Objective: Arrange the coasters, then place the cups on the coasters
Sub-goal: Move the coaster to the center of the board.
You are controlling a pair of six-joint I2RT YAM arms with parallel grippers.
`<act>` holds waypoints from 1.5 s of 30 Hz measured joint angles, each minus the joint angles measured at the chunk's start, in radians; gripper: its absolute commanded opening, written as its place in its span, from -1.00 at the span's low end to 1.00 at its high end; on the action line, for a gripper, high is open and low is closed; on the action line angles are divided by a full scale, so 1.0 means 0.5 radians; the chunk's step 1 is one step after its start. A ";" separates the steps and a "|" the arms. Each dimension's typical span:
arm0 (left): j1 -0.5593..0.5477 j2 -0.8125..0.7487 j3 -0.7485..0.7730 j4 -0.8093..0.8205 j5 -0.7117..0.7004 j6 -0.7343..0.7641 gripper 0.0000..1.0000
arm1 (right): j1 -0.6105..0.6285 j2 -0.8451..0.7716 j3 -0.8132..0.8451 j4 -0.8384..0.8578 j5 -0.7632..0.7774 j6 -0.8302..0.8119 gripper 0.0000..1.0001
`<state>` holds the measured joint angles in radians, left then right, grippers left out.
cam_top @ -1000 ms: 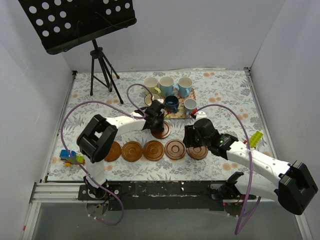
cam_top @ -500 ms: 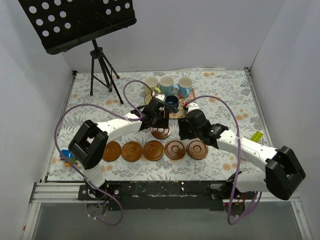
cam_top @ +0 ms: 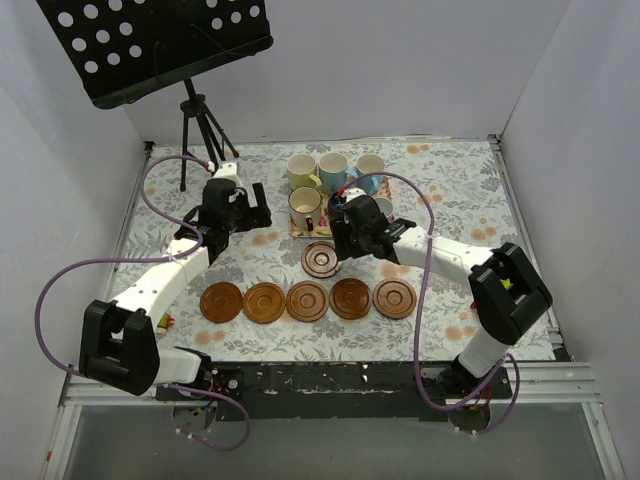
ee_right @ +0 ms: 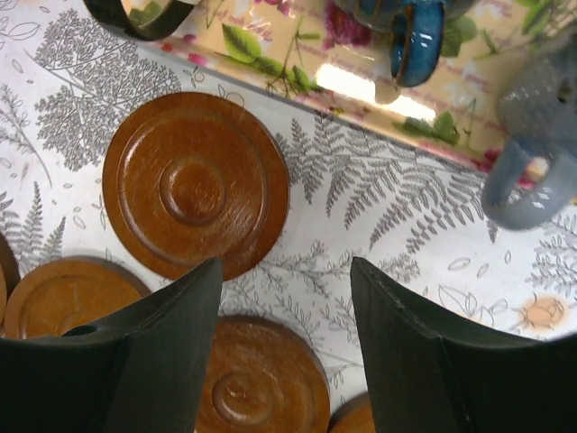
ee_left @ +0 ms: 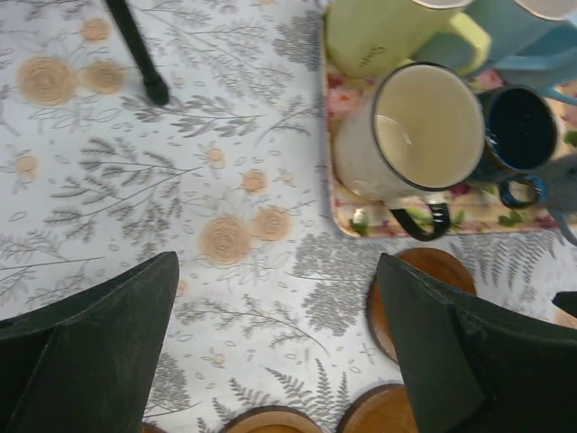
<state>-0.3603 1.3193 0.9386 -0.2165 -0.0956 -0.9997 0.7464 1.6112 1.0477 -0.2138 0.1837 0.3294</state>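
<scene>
Five brown coasters (cam_top: 307,300) lie in a row near the front. A sixth coaster (cam_top: 321,259) (ee_right: 194,185) (ee_left: 428,263) lies alone behind the row. On the floral tray (cam_top: 296,228) (ee_right: 297,63) stand a yellow-green cup (cam_top: 301,170) (ee_left: 379,36), two light blue cups (cam_top: 333,170), a cream cup (cam_top: 304,207) (ee_left: 419,135), a dark blue cup (ee_left: 518,131) and a grey-blue cup (ee_right: 541,117). My left gripper (cam_top: 243,213) (ee_left: 277,262) is open over bare cloth, left of the tray. My right gripper (cam_top: 345,243) (ee_right: 285,266) is open and empty, just right of the sixth coaster.
A black music stand (cam_top: 160,45) on a tripod (cam_top: 205,140) occupies the back left corner. A small coloured block (cam_top: 165,320) lies at the left front. White walls close in the flowered table on three sides.
My left gripper opened, left the sixth coaster behind the row and swung back to the left. My right gripper moved from the row's right end up toward the tray.
</scene>
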 measured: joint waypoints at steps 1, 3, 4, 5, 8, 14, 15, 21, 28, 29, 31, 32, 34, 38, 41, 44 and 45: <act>0.058 -0.007 -0.020 0.015 0.005 0.008 0.95 | 0.002 0.051 0.037 0.002 -0.001 -0.005 0.34; 0.130 -0.004 -0.037 0.021 0.024 0.023 0.96 | 0.011 0.127 0.076 0.002 -0.001 -0.010 0.34; 0.150 -0.002 -0.039 0.021 0.034 0.028 0.96 | 0.015 0.158 0.087 0.001 -0.001 -0.011 0.34; 0.159 -0.002 -0.039 0.024 0.041 0.034 0.96 | 0.021 0.187 0.092 0.004 -0.001 -0.009 0.34; 0.165 -0.003 -0.043 0.037 0.067 0.044 0.96 | 0.033 0.266 0.098 0.010 0.001 0.002 0.34; 0.165 -0.011 -0.068 0.037 0.104 0.056 0.96 | 0.069 0.394 0.116 0.041 0.005 0.024 0.34; 0.165 -0.011 -0.068 0.037 0.105 0.056 0.96 | 0.077 0.409 0.135 0.053 0.014 0.024 0.34; 0.165 -0.011 -0.068 0.036 0.105 0.069 0.96 | 0.108 0.475 0.198 0.095 0.040 0.064 0.34; 0.165 -0.011 -0.068 0.034 0.110 0.072 0.96 | 0.109 0.558 0.275 0.096 0.069 0.086 0.29; 0.165 -0.011 -0.068 0.034 0.110 0.072 0.96 | 0.109 0.578 0.298 0.095 0.079 0.088 0.28; 0.165 -0.011 -0.068 0.031 0.110 0.072 0.96 | 0.109 0.603 0.326 0.099 0.097 0.096 0.23; 0.165 -0.011 -0.068 0.031 0.111 0.073 0.96 | 0.109 0.610 0.336 0.098 0.107 0.104 0.21; 0.165 -0.011 -0.068 0.031 0.111 0.076 0.96 | 0.109 0.616 0.345 0.097 0.132 0.121 0.15; 0.165 -0.011 -0.068 0.030 0.111 0.078 0.96 | 0.111 0.613 0.343 0.095 0.212 0.137 0.08; 0.165 -0.011 -0.068 0.030 0.113 0.079 0.96 | 0.105 0.589 0.307 0.098 0.268 0.146 0.06; 0.165 -0.011 -0.068 0.030 0.118 0.079 0.96 | 0.094 0.559 0.267 0.096 0.314 0.153 0.05; 0.165 -0.011 -0.068 0.030 0.120 0.079 0.96 | 0.089 0.546 0.251 0.095 0.327 0.155 0.05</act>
<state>-0.2779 1.3140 0.9047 -0.2016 -0.0357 -0.9604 0.7906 1.8843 1.1732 -0.1661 0.3473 0.4068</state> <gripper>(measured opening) 0.981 0.530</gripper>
